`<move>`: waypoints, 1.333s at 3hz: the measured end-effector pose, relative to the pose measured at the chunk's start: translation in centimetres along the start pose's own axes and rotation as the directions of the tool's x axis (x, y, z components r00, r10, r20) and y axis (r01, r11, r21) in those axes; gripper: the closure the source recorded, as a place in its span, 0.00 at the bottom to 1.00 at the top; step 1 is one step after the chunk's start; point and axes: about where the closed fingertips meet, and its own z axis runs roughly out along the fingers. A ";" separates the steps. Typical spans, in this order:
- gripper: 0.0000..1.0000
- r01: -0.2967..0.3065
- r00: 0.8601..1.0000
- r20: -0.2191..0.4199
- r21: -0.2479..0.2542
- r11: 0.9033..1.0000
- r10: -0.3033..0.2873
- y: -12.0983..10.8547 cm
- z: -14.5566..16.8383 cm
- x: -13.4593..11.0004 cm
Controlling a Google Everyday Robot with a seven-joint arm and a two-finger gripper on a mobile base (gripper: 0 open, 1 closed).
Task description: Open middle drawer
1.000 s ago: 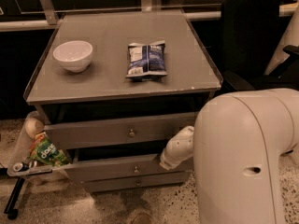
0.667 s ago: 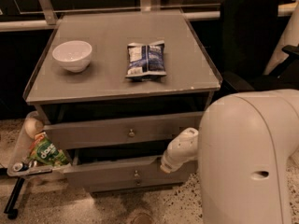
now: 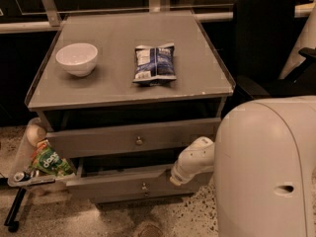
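Two grey drawer fronts with small round metal knobs show under the cabinet top (image 3: 123,95). The upper drawer (image 3: 94,142) is the wider one. The middle drawer (image 3: 113,185) sits below it, low in the cabinet, and stands partly out with a dark gap above its front.

The gripper (image 3: 178,174) is the rounded white end of the arm. It sits at the right end of that front, well away from the knob (image 3: 144,186). I cannot tell whether it is open or closed, or whether it has hold of anything.

I judge the pull is under way and not finished. The front looks slightly skewed, so the next move calls for a straight, level draw toward the robot so the drawer does not bind.

The fronts are flat, matte and smooth. On top rest a glossy white bowl (image 3: 76,58) and a crinkled foil snack bag (image 3: 154,63). The floor (image 3: 108,218) is speckled stone.
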 end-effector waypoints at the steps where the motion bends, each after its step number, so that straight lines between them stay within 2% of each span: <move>1: 1.00 -0.015 1.000 -0.020 -0.004 1.000 0.015 0.6 -0.4 1.0; 4: 1.00 -0.036 0.998 -0.051 -0.014 0.999 0.035 1.9 -1.2 2.7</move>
